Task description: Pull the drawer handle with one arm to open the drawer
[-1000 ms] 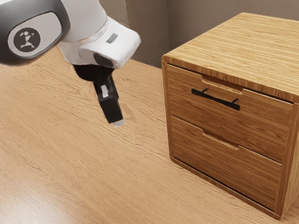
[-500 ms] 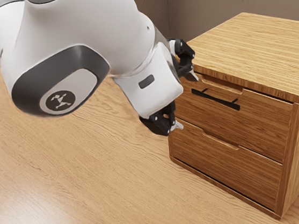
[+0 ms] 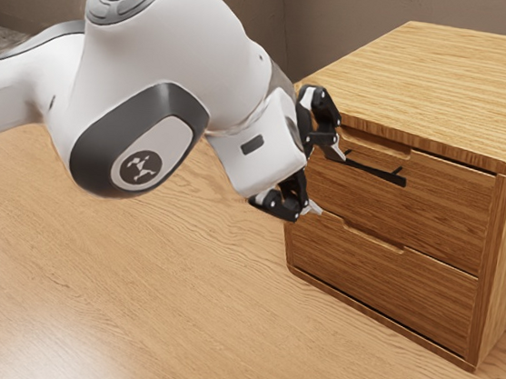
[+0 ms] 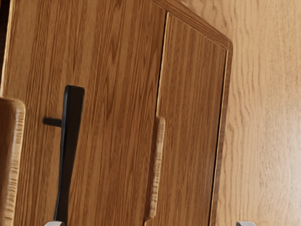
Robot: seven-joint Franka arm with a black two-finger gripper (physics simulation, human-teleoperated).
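Now the wide-open, empty jaws have edged closer to the drawer handle point(image 3: 374, 170), top drawer point(image 3: 425, 207) still shut.

Grained wood beside a shiny white shell
The cabinet point(image 3: 448, 84) and the table point(image 3: 130, 304) are smooth wood with clear grain, the table slightly glossy; the drawer handle point(image 3: 374, 169) is matt black, the arm point(image 3: 187, 45) glossy white with grey panels.

Even warm light, a pale sheen on the table point(image 3: 3, 298), soft shade under the cabinet top point(image 3: 448, 84).
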